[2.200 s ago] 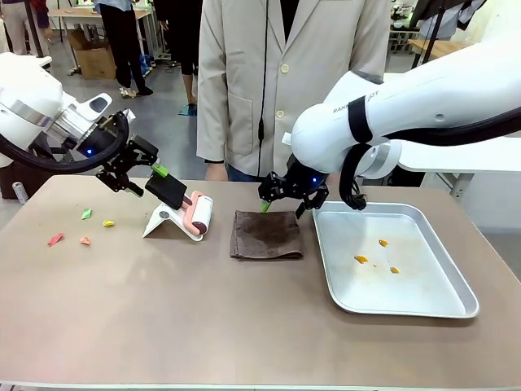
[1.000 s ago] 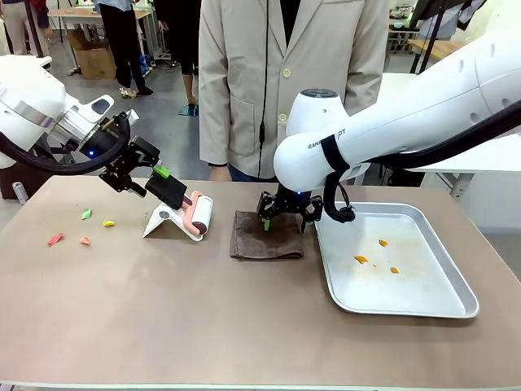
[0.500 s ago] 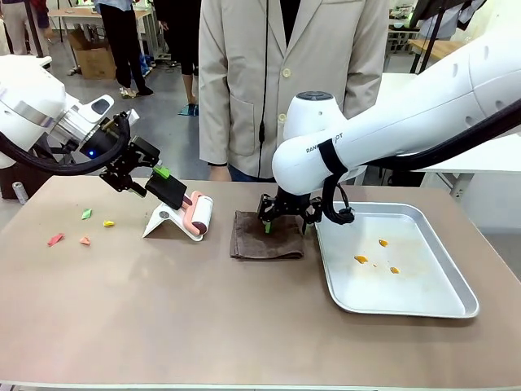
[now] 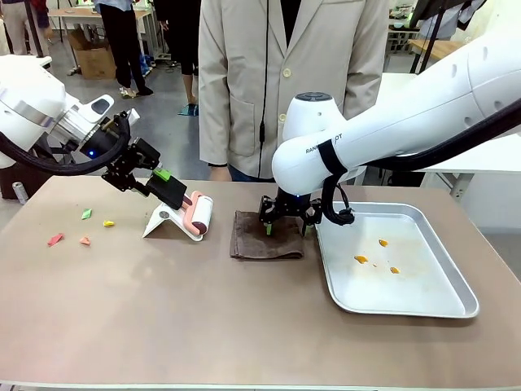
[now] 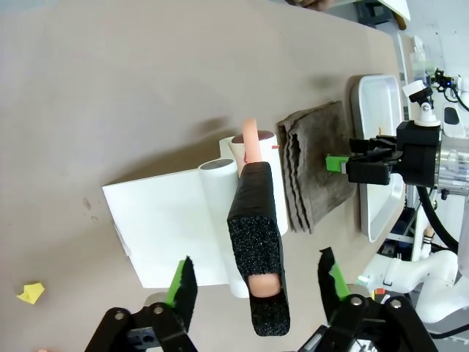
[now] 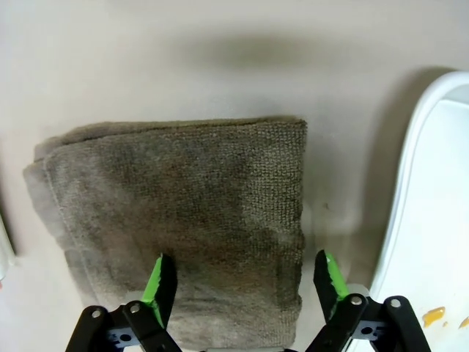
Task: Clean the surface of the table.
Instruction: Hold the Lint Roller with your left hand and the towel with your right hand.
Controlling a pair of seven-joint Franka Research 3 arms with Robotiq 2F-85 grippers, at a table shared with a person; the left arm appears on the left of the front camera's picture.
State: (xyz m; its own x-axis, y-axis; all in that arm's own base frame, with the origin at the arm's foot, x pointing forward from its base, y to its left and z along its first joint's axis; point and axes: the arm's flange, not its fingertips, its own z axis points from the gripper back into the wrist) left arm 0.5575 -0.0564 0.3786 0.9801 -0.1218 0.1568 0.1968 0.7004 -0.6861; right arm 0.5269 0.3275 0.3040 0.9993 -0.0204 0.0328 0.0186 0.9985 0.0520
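- Right arm has come down over the last two seconds. The right gripper (image 4: pixel 286 220) was above the far edge of the folded brown cloth (image 4: pixel 256 243) and now sits low on it. Almost nothing differs from half a second ago.
- Right wrist view: fingers spread wide, one green pad over the cloth's near part, the other just past its right edge. Nothing is pinched yet.
- Left gripper (image 4: pixel 167 184) has barely shifted. It is at the black foam handle (image 5: pixel 256 242) of the lint roller (image 4: pixel 198 213), which rests on its white stand (image 4: pixel 165 220).
- Left wrist view: pads wide apart with the handle between them and a clear gap on each side, so no grip.
- Table (image 4: pixel 203 318): the taupe top runs across the whole near field. Coloured paper scraps (image 4: pixel 85 214) lie at its left end, near the roller but apart from it.
- Silver tray (image 4: pixel 456 305) sits at the right, just beside the cloth, with orange crumbs (image 4: pixel 361 259) inside.
- Judgement: both tools are bracketed and neither is lifted, so no wiping or rolling has begun.
- Likely next: close on the handle and gather a fold of cloth. The flat cloth may slip from pads set this wide.
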